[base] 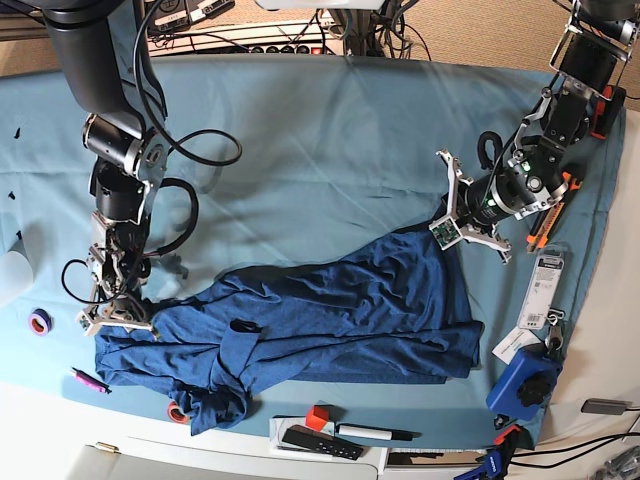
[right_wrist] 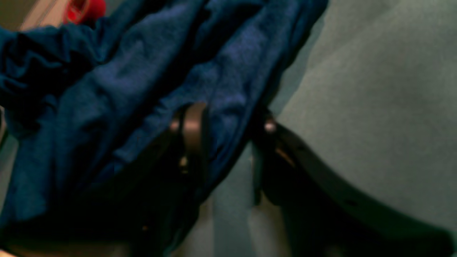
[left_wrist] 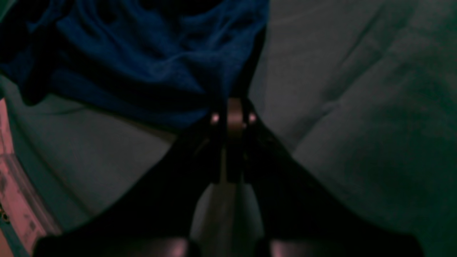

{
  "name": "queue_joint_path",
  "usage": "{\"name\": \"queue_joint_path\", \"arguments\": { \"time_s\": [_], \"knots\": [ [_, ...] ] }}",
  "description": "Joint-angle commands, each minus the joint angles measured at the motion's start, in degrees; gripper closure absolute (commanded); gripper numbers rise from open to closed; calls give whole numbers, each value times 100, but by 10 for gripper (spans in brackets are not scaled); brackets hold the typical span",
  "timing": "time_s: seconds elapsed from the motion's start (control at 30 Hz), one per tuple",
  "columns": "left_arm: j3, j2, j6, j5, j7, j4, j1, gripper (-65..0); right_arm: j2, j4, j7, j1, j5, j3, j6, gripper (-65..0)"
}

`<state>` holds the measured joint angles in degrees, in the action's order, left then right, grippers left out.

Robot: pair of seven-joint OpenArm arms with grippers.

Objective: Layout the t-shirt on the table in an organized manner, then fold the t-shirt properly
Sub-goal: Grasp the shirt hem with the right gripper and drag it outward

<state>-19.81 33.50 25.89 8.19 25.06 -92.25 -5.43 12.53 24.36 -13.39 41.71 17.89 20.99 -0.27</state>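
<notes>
- The t-shirt (base: 320, 310), dark navy and wrinkled, lies spread across the near half of the tabletop (base: 300, 130), which is draped in a light teal cloth.
- The garment runs from a bunched, folded-over clump near the front edge on the base view's left up to a raised corner on that view's right.
- The left hand (base: 447, 218) (on the base view's right) is clenched on that upper corner of the shirt; in its wrist view the two fingers (left_wrist: 214, 142) stand pressed together with blue fabric gathered just above their tips.
- The right hand (base: 118, 312) (on the base view's left) points down at the shirt's far left edge, near the front of the tabletop.
- In the right wrist view its fingers (right_wrist: 192, 132) straddle a fold of the blue knit, one on each side, with a gap between them; whether they are already gripping the cloth cannot be told, since the picture is blurred.
- Between the two hands the shirt body lies mostly flat, with diagonal creases.
- A small roll of tape (base: 40, 322) sits on the cloth left of the right hand, apart from the shirt, and a pink marker (base: 88, 381) lies nearer the front edge.
- A small red block (base: 317, 417) and a black pen (base: 375, 433) lie along the front edge, just below the shirt's hem.
- A blue clamp (base: 525, 385) sits at the near right corner.
</notes>
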Motion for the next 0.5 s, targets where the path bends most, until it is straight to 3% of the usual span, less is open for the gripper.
{"name": "queue_joint_path", "arguments": {
  "time_s": [0.0,0.07,0.3,0.47],
  "knots": [
    [46,63,-37,42,-107,-94,-96,0,50,96,125,186,-66,2,17,-114],
    [46,66,-37,42,-107,-94,-96,0,59,96,122,170,-192,2,-2,0],
    [46,66,-44,39,-107,-94,-109,0,122,289,221,94,-297,13,52,0],
    [46,68,-44,39,-105,-94,-109,0,267,1075,-437,-15,-295,11,474,0]
  ]
}}
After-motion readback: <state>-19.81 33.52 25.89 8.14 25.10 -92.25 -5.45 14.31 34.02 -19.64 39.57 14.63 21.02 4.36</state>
